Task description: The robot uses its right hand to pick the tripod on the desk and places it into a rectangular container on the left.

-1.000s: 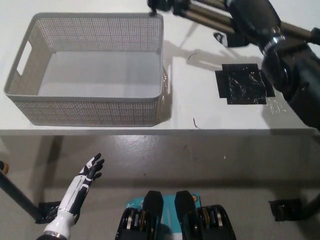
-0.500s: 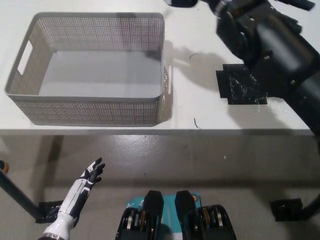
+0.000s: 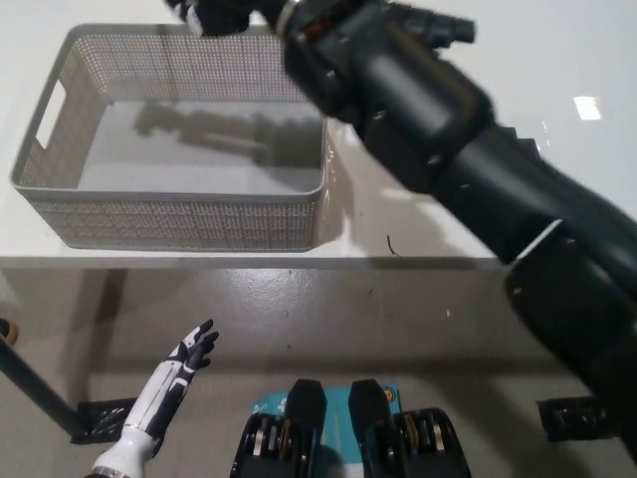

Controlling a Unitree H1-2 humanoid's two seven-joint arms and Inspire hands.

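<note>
Tripod mostly hidden, black leg ends showing behind the right arm, its shadow on the floor of the mesh container [image 3: 169, 214] below the right hand [image 3: 214, 14], grip impossible to tell, black arm across the desk [image 3: 418, 234], left hand [image 3: 179, 368] low, fingers [image 3: 202, 341] spread and empty

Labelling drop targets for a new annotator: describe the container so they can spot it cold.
Start from the white desk filling the upper picture. On its left part sits the container: a grey rectangular basket with perforated mesh walls and a slot handle cut into its left end. It is the only walled thing on the desk, with the black right arm reaching over its far right corner.
</note>
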